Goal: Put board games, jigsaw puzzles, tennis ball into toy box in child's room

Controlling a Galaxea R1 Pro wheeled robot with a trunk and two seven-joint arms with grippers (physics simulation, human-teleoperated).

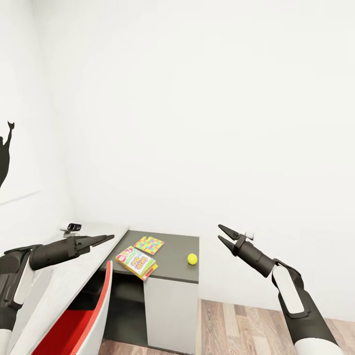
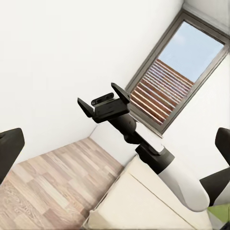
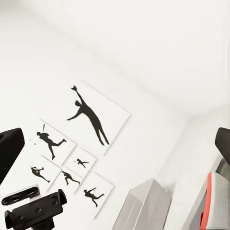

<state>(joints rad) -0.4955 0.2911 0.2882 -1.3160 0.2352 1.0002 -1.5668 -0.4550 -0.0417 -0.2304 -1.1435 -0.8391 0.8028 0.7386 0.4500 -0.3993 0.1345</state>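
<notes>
robot facing the corner surface, both arms raised and empty.

the left pincer [image 1: 107, 238] hangs wide open, seen edge-on, over the pale mottled top; the right pincer [image 1: 223, 235] hangs open, gripping nothing, away from the surface. on the dark lower section [image 1: 178, 260] lie a flat printed game box [image 1: 136, 262], a thin notched jigsaw square [image 1: 149, 244] just behind it, and a small smooth tennis ball [image 1: 192, 259] well apart. the robot should probably roll closer first, then come down squarely on the ball so it cannot roll.
</notes>
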